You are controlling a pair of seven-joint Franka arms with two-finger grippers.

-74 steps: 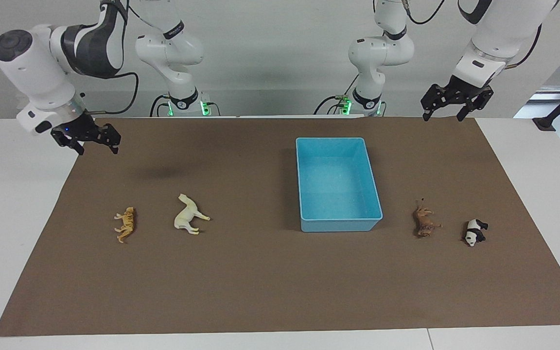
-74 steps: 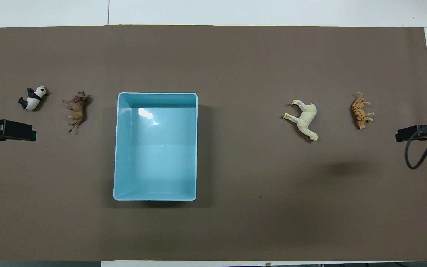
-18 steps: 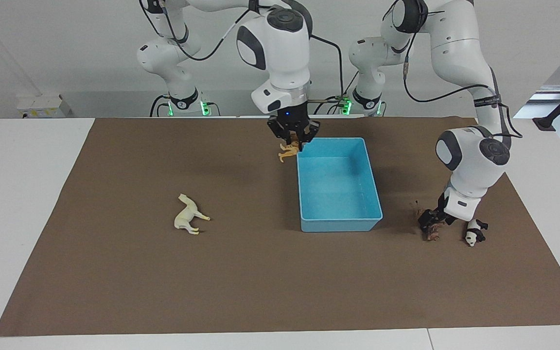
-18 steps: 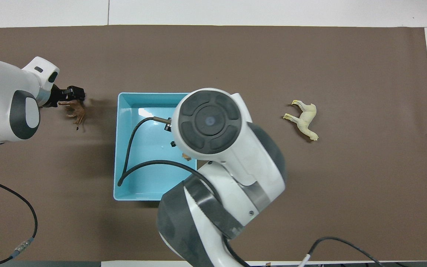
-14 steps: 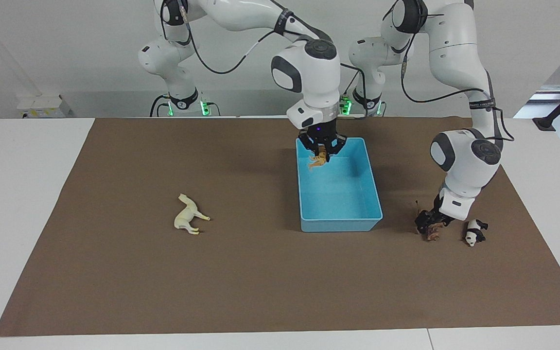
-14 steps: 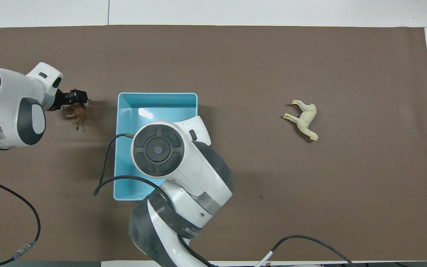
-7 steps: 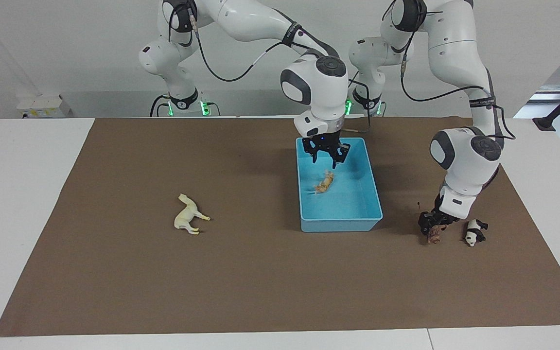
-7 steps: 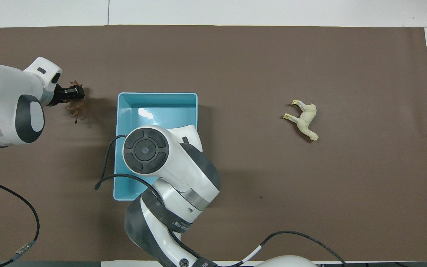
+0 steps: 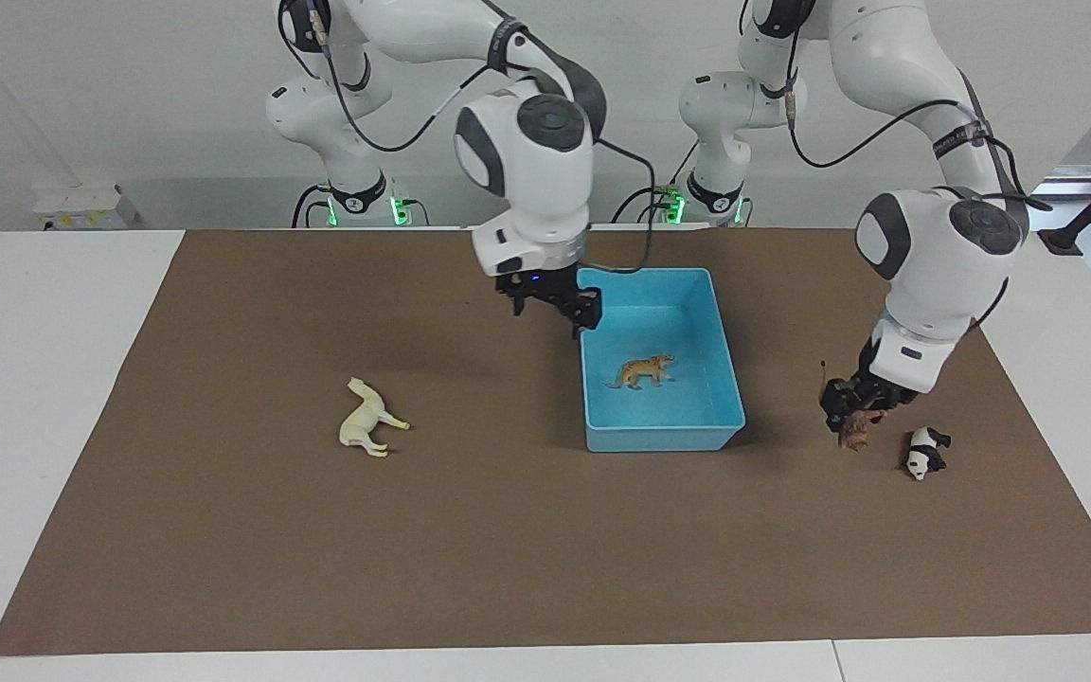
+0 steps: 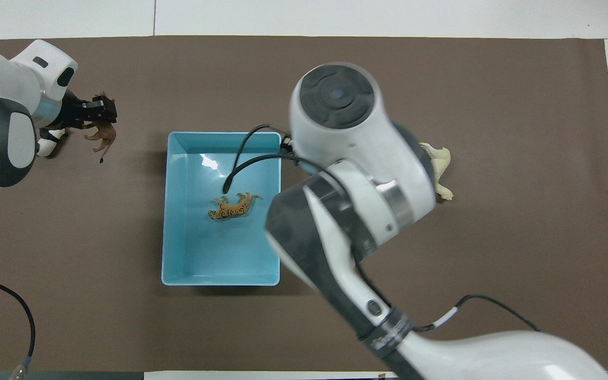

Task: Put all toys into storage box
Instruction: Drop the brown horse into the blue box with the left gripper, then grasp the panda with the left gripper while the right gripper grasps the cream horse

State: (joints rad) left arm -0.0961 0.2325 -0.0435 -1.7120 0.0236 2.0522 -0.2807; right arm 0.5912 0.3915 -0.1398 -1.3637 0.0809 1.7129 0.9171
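Observation:
The orange tiger [image 9: 642, 371] lies on its side in the light blue storage box [image 9: 664, 439]; it also shows in the overhead view [image 10: 234, 207] in the box [image 10: 188, 253]. My right gripper [image 9: 552, 308] is open and empty over the box's rim on the right arm's side. My left gripper [image 9: 847, 407] is shut on the brown lion [image 9: 856, 434] and holds it well above the mat, beside the panda [image 9: 924, 453]. In the overhead view the left gripper [image 10: 99, 112] holds the lion [image 10: 102, 135]. The cream-white horse [image 9: 370, 429] lies on the mat toward the right arm's end.
A brown mat [image 9: 508, 549] covers the white table. In the overhead view the right arm hides its own gripper and part of the horse [image 10: 442, 168], and the left arm hides most of the panda.
The right gripper dropped the tiger into the box and moved off toward its own side. The left gripper has lifted the lion off the mat.

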